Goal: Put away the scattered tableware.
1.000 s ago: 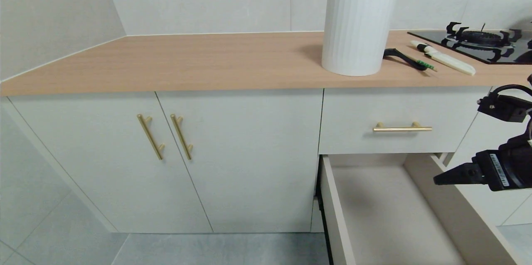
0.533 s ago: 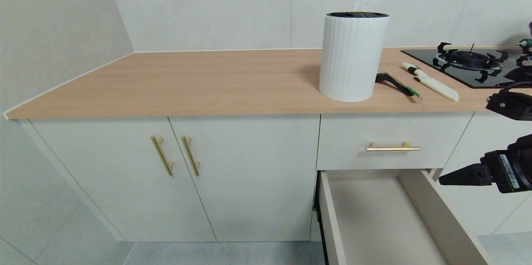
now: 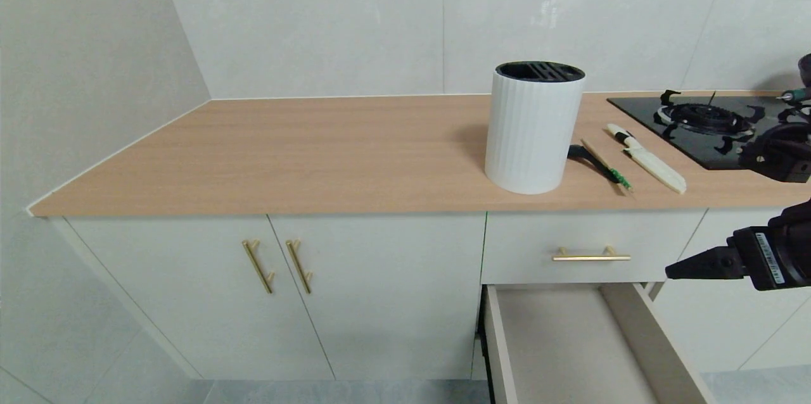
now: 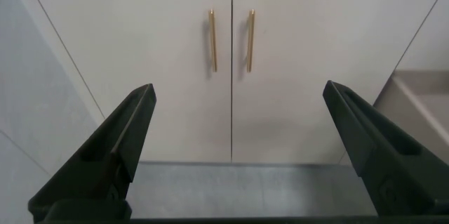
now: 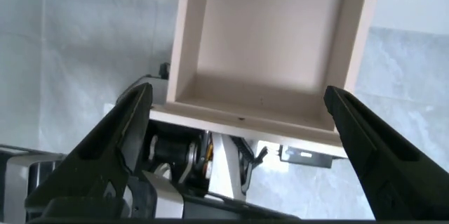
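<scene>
Wood-topped desk (image 3: 317,157) against a tiled wall, and the tableware is all still loose on it. A white-bladed knife (image 3: 646,158) lies flat. Just beside it at its 9 o'clock is a thin stick (image 3: 606,165) with a green end, probably a chopstick. A black-handled tool (image 3: 580,152) is half tucked behind the holder, and I can't tell what it is. All three sit at about 3 o'clock from the white ribbed holder (image 3: 534,128), which has nothing poking out of its slotted top. The stove (image 3: 703,119) is at 2 o'clock from the knife. Below the desk edge the upper drawer (image 3: 589,246) is closed, and the lower drawer (image 3: 496,340) under it, around 6 o'clock from the knife, is pulled out and looks bare inside. The right hand (image 3: 671,272) hangs near that drawer's 3 o'clock side with its fingers spread and nothing in them, and its wrist view looks straight down into the box. The left hand (image 4: 236,92) is released too, empty and facing the cabinet doors (image 4: 140,62). So I'd say only the drawer opening is done. Nothing has been picked up and all three pieces are left to go, whether into the holder or the drawer I can't say.
</scene>
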Motion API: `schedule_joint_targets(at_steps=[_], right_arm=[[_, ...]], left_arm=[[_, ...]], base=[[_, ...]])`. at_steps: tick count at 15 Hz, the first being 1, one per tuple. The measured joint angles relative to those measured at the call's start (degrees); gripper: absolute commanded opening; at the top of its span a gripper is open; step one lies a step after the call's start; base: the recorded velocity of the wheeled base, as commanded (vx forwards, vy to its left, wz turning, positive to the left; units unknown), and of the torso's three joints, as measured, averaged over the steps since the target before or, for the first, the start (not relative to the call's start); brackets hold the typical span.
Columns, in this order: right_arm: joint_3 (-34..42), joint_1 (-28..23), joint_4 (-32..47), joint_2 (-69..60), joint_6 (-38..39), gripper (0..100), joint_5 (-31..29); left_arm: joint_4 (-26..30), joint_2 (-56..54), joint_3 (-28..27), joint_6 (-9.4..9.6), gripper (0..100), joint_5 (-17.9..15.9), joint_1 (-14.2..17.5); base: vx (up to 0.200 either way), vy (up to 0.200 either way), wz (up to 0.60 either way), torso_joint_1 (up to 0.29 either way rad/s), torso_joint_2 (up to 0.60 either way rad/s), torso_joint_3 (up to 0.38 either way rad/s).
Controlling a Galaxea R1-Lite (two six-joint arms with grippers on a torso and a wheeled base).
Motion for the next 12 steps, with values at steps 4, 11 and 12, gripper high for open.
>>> schedule_joint_targets(at_steps=[4,11,12], right_arm=[[-1.60,-1.73,-5.50,0.91,-2.15,100,-0.49],[-21.28,-6.58,-7.79,20.41,-5.42,100,-4.74],[-23.52,-6.78,-7.79,23.77,-5.29,100,-6.52]], left_arm=[[0.00,0.00,0.00,0.00,100,0.01,0.00],[0.00,0.00,0.00,0.00,100,0.01,0.00],[-0.02,0.00,0.00,0.00,100,0.01,0.00]], base=[[0.000,0.000,0.00,0.059,-0.12,-0.066],[0.000,0.000,0.00,0.000,0.00,0.000],[0.000,0.000,0.00,0.000,0.00,0.000]])
